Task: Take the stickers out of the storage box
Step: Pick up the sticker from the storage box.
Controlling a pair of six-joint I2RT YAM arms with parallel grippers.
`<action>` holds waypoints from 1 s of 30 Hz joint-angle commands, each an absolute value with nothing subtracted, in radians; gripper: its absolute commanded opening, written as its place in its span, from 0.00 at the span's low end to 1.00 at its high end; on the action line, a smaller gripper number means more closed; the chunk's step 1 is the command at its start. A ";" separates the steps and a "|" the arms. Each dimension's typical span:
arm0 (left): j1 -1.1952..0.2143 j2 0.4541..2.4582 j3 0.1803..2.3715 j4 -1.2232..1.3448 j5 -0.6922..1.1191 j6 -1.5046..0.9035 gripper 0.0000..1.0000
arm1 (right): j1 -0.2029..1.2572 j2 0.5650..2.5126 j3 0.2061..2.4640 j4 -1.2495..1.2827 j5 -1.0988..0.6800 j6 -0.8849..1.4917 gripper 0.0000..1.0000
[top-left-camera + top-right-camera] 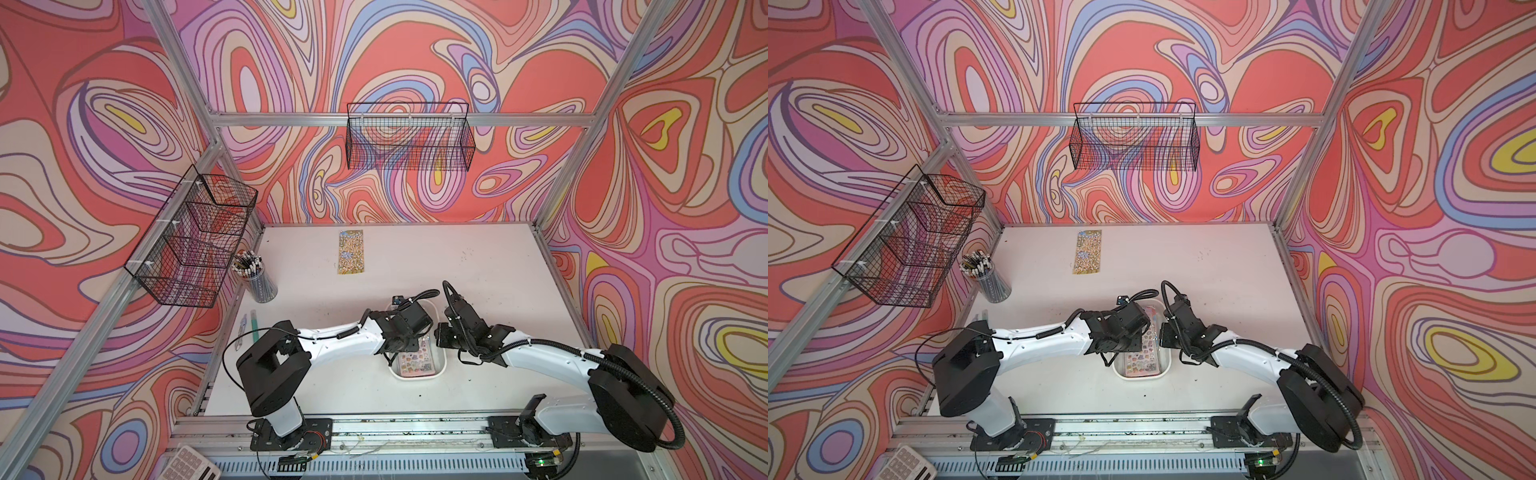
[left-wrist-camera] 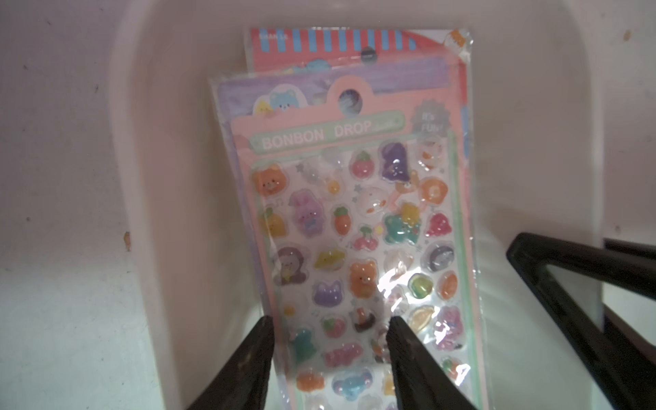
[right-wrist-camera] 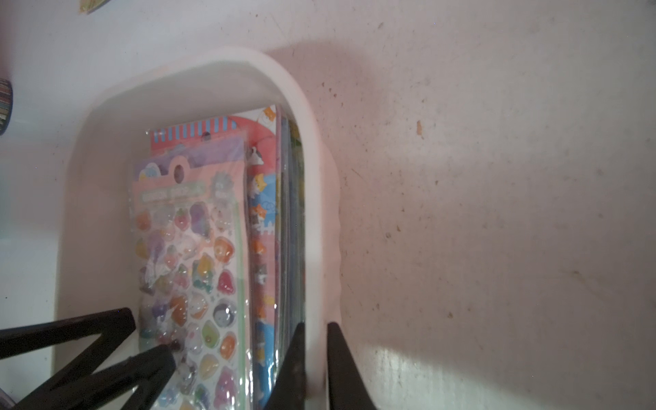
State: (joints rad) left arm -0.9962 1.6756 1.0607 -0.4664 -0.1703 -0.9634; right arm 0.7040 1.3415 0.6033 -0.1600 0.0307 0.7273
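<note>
Near the front of the table [image 1: 478,266] sat the storage box [image 1: 441,366], white and shallow. The stickers [image 3: 262,213] were inside it, most flat in a loose stack and a few on edge along one long wall.

The right gripper [image 3: 316,328] was pinching that wall, one finger inside and one outside, probably to brace the box.

The left gripper [image 2: 329,321] hung over the stack with jaws spread. Its tips were low over the pink sheet [image 2: 355,230] on top. Whether they touched it could not be made out.

Farther back, well apart from the box, one yellow-green sheet [image 1: 350,252] lay flat on the table. A pencil cup [image 1: 259,282] stood at the far left, with wire baskets [image 1: 409,137] on the walls beyond.

Judged: early in the job, with one sheet out and the rest boxed. The step in hand was taking the top sheet. The next move called for catching the glossy sheet's thin edge, closing on it, and lifting it clear without dragging its neighbours, while the box stayed pinned.
</note>
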 commanded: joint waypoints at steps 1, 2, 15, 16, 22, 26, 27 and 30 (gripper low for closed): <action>-1.005 1.704 1.078 -0.451 -0.198 -0.989 0.59 | 0.709 1.318 0.586 -0.143 0.041 0.749 0.12; -1.007 1.715 1.084 -0.448 -0.193 -0.989 0.59 | 0.710 1.317 0.586 -0.143 0.040 0.749 0.12; -1.020 1.696 1.041 -0.307 -0.118 -1.025 0.58 | 0.709 1.321 0.595 -0.147 0.033 0.744 0.12; -1.020 1.687 1.031 -0.286 -0.115 -1.025 0.58 | 0.709 1.321 0.597 -0.146 0.032 0.745 0.12; -1.020 1.654 0.998 -0.271 -0.114 -1.043 0.56 | 0.709 1.327 0.594 -0.142 0.031 0.746 0.12; -1.020 1.626 0.987 -0.279 -0.132 -1.054 0.56 | 0.709 1.328 0.591 -0.143 0.030 0.747 0.12; -1.020 1.622 0.992 -0.297 -0.138 -1.054 0.57 | 0.709 1.328 0.591 -0.143 0.031 0.746 0.12; -1.020 1.612 0.994 -0.325 -0.144 -1.052 0.60 | 0.709 1.328 0.592 -0.144 0.031 0.746 0.12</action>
